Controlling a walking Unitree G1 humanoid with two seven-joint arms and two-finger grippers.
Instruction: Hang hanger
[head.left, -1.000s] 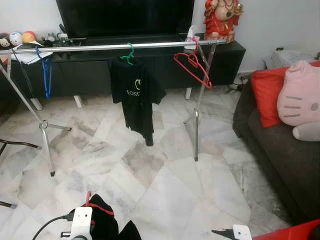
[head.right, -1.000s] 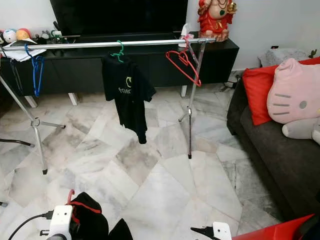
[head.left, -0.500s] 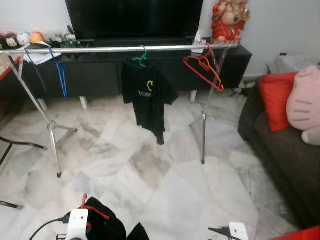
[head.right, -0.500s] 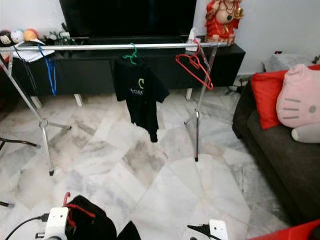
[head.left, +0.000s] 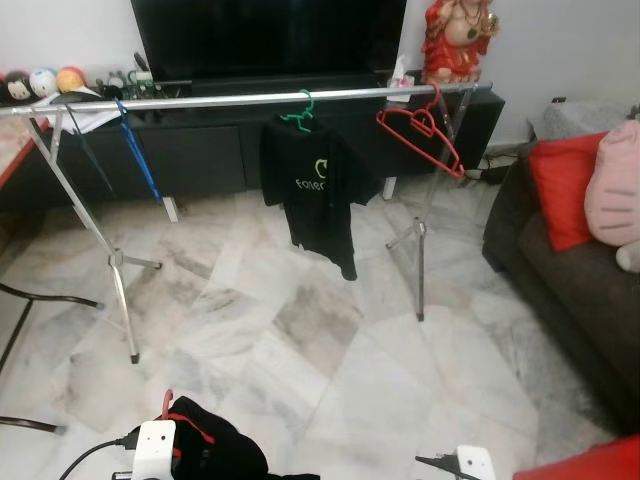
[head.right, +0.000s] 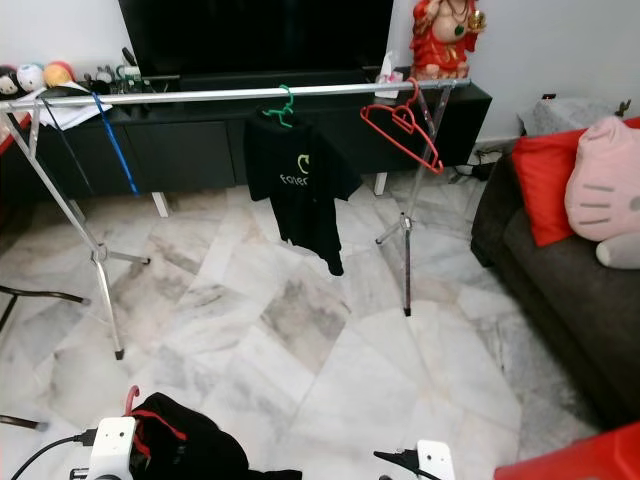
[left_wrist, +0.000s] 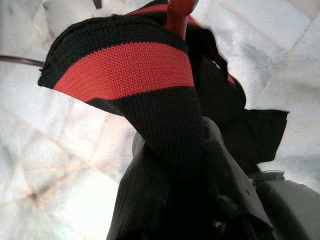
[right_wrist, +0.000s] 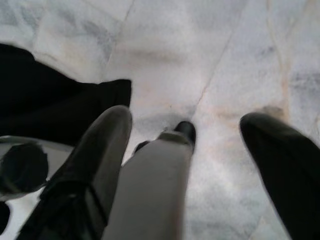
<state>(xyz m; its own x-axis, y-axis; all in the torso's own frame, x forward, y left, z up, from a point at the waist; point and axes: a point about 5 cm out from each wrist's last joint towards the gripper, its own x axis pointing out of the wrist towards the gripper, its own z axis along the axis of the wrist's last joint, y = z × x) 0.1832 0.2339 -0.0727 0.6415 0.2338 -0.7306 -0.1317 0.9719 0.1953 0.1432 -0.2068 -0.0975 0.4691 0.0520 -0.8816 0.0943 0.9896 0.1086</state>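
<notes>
Left eye view: a blue hanger (head.left: 137, 160) hangs at the left of the clothes rail (head.left: 200, 101), then a black T-shirt (head.left: 318, 195) on a green hanger (head.left: 298, 112), then an empty red hanger (head.left: 422, 132). Low down, the left gripper (left_wrist: 220, 220) carries a black-and-red garment (left_wrist: 165, 125) on its red hanger hook (left_wrist: 176, 12); its grip is hidden, so I cannot tell. The right gripper (right_wrist: 195, 150) hangs with fingers spread, grasping nothing.

Rail (head.left: 200, 101) bare between blue hanger (head.left: 137, 150), shirt (head.left: 318, 195).

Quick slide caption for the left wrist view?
Left gripper carrying a black garment with a red-striped collar on a red hanger above marble floor.
</notes>
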